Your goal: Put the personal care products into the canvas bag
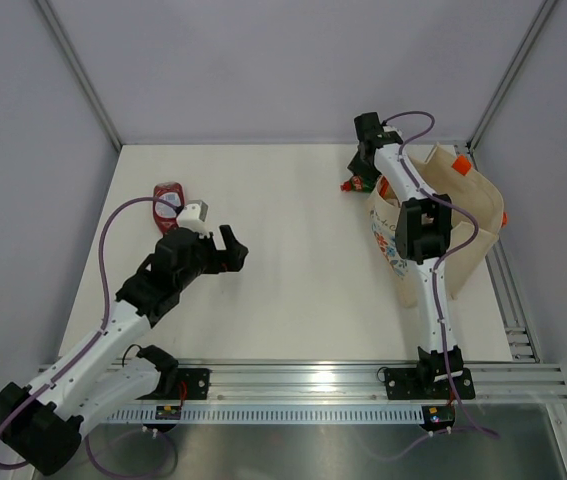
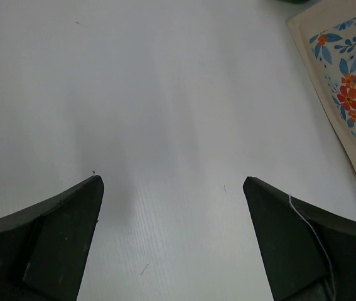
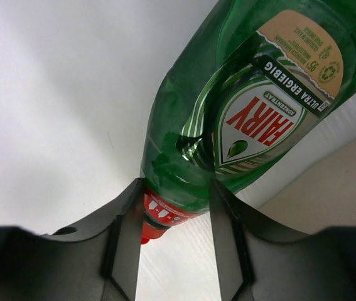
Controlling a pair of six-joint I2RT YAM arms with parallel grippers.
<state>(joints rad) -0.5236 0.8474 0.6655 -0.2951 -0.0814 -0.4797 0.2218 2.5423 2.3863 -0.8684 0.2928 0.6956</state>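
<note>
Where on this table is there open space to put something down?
The broad middle, between the left arm and the canvas bag, is bare. It's crowded at the far right, where the green bottle lies beside the bag.

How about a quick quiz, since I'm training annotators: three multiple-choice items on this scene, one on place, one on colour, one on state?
1. Where is the red bottle? A on a shelf; B on the table, left side; C held in the air.
2. The green bottle has a cap that is: A white; B blue; C red.
3. The left pincer is: A open, empty; B shut on a packet; C shut on a cloth.
Key: 1 B, it lies on the white surface at left. 2 C, red shows between the right pincer's fingers. 3 A, only bare table shows between its fingers.
</note>
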